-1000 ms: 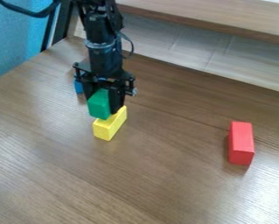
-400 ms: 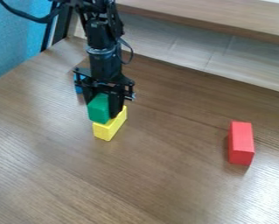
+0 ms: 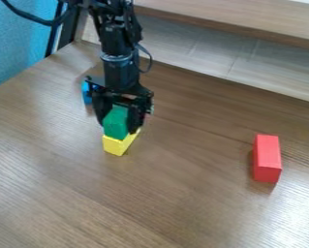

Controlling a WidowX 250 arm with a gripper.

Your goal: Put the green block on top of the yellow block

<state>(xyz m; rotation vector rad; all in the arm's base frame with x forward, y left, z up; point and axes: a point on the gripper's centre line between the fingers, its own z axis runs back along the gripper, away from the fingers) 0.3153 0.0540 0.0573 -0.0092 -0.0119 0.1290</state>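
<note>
Green block (image 3: 115, 124) is sitting between my opening fingers (image 3: 120, 127).
It is resting on top of the yellow block (image 3: 115, 146) on the worktop (image 3: 182, 198), released.

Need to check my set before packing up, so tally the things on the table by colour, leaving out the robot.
Green: 1 (block)
Yellow: 1 (block)
Red: 1 (block)
Blue: 1 (object, partly hidden, so its kind is unclear)
Total: 4
</note>
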